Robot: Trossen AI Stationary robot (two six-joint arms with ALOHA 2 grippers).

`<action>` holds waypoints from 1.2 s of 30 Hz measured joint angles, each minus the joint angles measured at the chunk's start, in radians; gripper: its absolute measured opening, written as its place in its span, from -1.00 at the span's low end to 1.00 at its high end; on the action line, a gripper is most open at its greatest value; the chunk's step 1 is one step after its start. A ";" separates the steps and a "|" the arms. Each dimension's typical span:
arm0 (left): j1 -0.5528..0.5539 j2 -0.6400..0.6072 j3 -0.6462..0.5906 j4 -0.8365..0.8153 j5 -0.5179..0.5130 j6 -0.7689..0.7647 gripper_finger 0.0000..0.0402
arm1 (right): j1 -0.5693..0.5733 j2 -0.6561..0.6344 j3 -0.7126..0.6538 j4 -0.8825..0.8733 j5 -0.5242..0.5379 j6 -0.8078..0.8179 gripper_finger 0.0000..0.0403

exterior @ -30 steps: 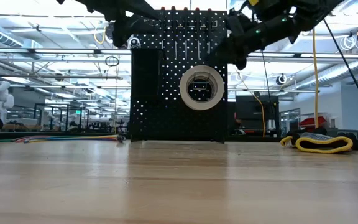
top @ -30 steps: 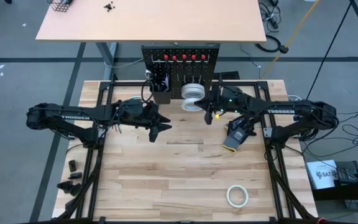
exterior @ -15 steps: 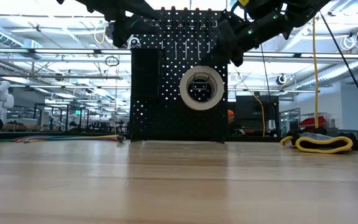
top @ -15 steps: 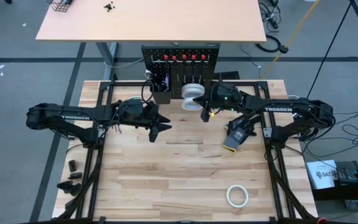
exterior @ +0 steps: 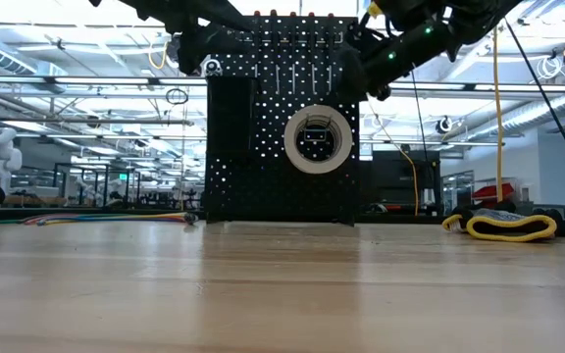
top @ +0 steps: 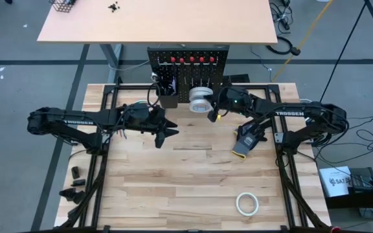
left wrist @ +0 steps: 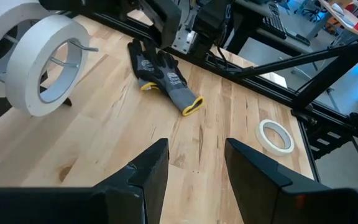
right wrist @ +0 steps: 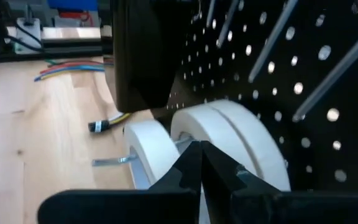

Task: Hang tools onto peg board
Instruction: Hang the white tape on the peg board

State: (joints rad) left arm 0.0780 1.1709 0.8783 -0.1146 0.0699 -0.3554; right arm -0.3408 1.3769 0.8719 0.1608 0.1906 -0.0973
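Note:
The black peg board (top: 188,68) stands upright at the table's far edge, with red-handled tools along its top. Three white tape rolls (top: 200,98) hang on a wire hook on its front. In the right wrist view one roll (right wrist: 146,149) sits nearer the hook's free end and two (right wrist: 244,134) sit nearer the board. My right gripper (right wrist: 199,158) is shut, its tips at these rolls. My left gripper (left wrist: 197,162) stands open and holds nothing, above the table left of the rolls. Another tape roll (top: 247,204) lies flat on the table near the front right. My right gripper has its shut fingertips at the rim of the middle hanging roll (right wrist: 180,132), by the gap behind the outer roll. The fingers come from the table's near right side, slanting slightly down. They cover the exact spot, so I cannot tell whether they touch it.
A grey glove with a yellow cuff (top: 247,139) lies on the table under my right arm. A small black bin (top: 167,90) hangs on the peg board left of the rolls. Bare wood stretches across the middle and the front left of the table.
My right gripper has gone toward the far edge and a little left, up to the hanging rolls, and has rolled about its own axis, staying shut. The roll nearest the hook's free end has slid along the hook toward the peg board.

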 joint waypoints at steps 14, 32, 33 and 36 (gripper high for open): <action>0.000 0.000 0.000 -0.001 -0.007 0.000 -0.20 | 0.064 -0.030 0.000 -0.002 -0.085 0.007 -1.00; 0.000 0.000 0.000 0.000 -0.008 -0.005 -0.20 | 0.028 0.017 0.000 -0.001 0.028 -0.020 -1.00; 0.000 0.000 0.000 0.000 -0.008 -0.005 -0.20 | 0.022 0.017 0.000 0.000 0.041 -0.019 -1.00; 0.000 0.000 0.000 0.000 -0.010 -0.005 -0.20 | 0.008 0.018 0.000 0.003 0.067 -0.020 -1.00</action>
State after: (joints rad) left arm 0.0781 1.1707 0.8783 -0.1146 0.0599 -0.3607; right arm -0.3330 1.3945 0.8715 0.1635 0.2574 -0.1173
